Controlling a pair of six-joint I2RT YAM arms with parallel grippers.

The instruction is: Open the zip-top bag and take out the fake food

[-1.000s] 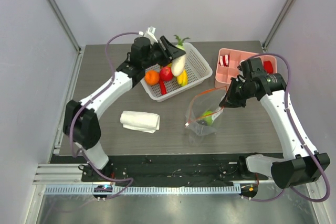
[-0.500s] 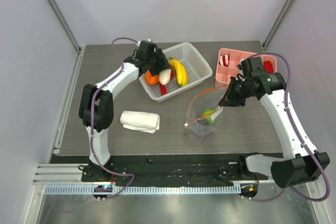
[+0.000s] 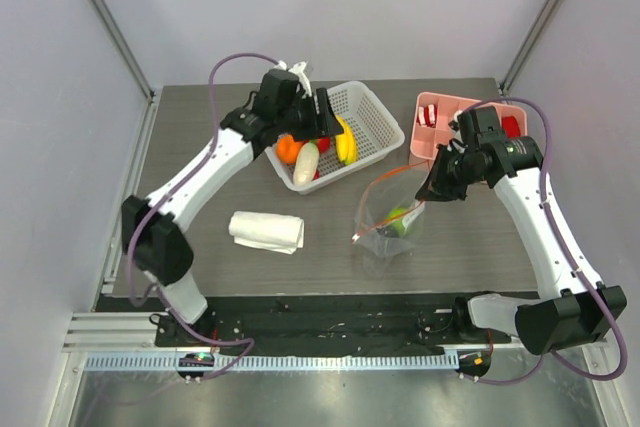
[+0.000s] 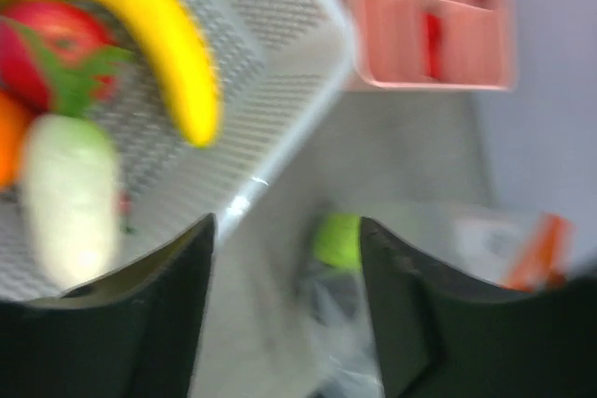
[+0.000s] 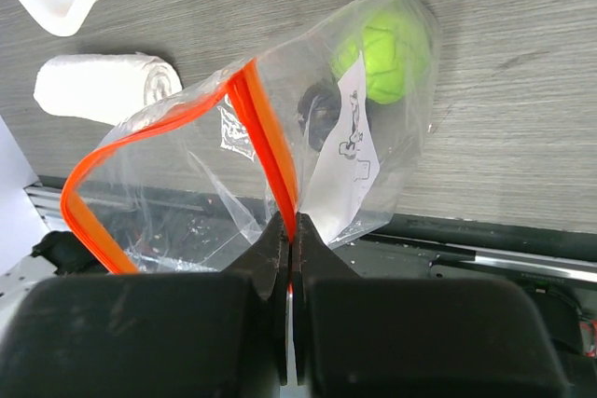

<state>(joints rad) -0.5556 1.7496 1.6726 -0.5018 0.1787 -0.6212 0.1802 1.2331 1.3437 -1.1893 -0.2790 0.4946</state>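
The zip-top bag hangs open over the table, and my right gripper is shut on its orange zip strip. A green apple and a dark piece lie inside it. My left gripper hovers over the white basket, open with nothing between its fingers. In the basket lie the white radish, yellow bananas, an orange and a red apple. The left wrist view is blurred; the green apple shows between its fingers, far below.
A rolled white cloth lies at the front left of the bag. A pink divided tray with small red-and-white pieces stands behind the right arm. Grey walls enclose the table on three sides.
The white radish has left my left gripper and now lies in the basket. The left gripper has opened wider and shifted over the basket. The right gripper and bag have held still.
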